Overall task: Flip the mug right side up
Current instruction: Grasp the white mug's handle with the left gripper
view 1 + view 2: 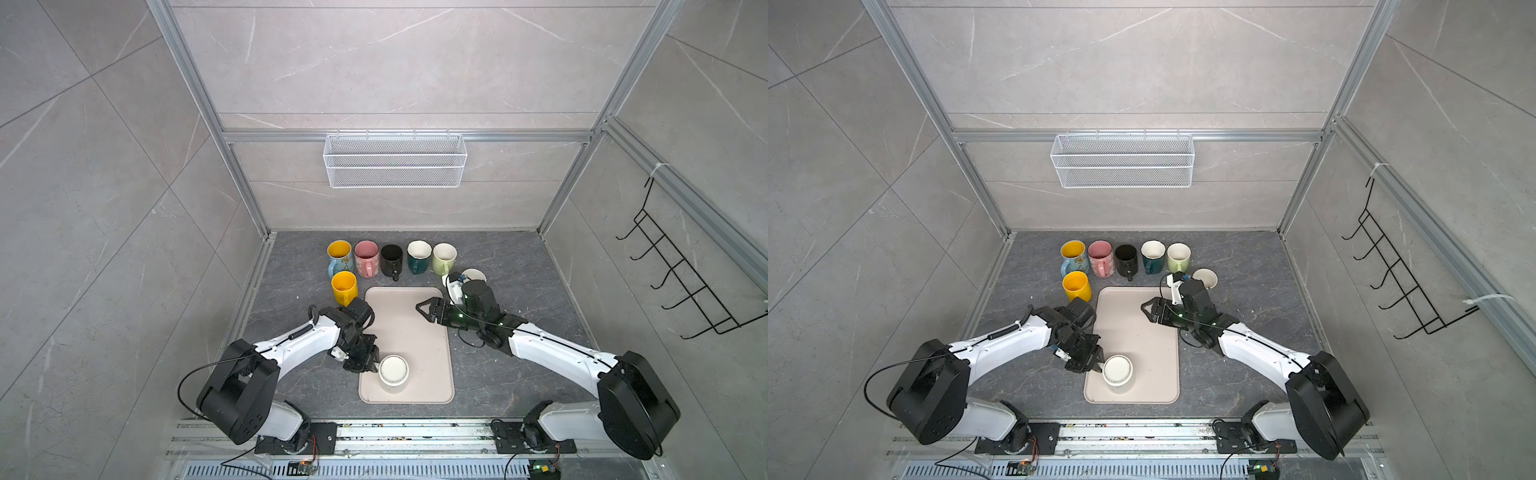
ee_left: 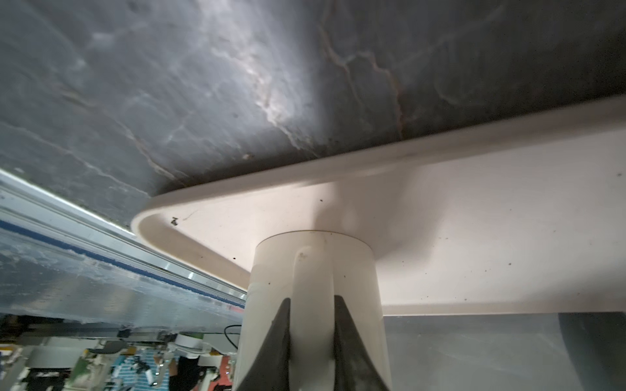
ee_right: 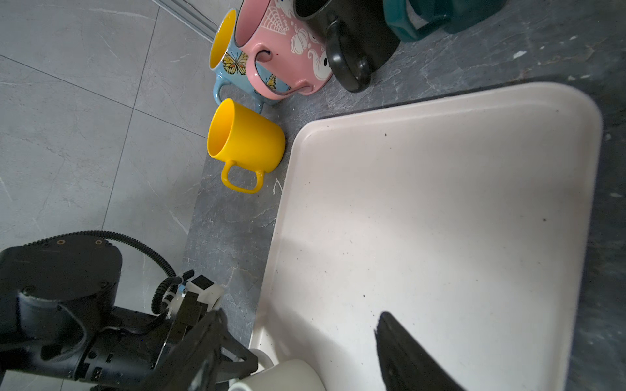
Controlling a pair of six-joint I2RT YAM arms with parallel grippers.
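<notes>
A: What is the left gripper [image 2: 312, 301] doing?

B: It is clamped on the cream mug [image 1: 393, 370]. In the left wrist view its two dark fingers [image 2: 281, 338] press the handle [image 2: 311, 270] from either side.

A: Where is that mug?

B: In both top views it stands low in the frame, just left of centre, in the lower left part of the tray [image 1: 411, 324]. It is upside down: the flat base faces up and the mouth sits on the tray. The handle points toward the left edge of the picture, where the left gripper [image 1: 1099, 363] meets it.

A: And the right gripper [image 1: 422, 308]?

B: It is spread, with nothing in it. It hangs over the upper right part of the tray [image 1: 1133, 316], well apart from the mug. In the right wrist view both fingers show, one of them above bare tray [image 3: 440, 203].

A: What lies farther out?

B: Above the tray, five upright mugs stand in a row: a blue mug [image 1: 340, 253], a pink mug [image 1: 366, 257], a black mug [image 1: 392, 259], a teal mug [image 1: 419, 255] and a green mug [image 1: 444, 257]. A yellow mug [image 1: 344, 286] stands upright at the tray's upper left corner. A white cup [image 1: 473, 275] is half hidden behind the right arm.
</notes>
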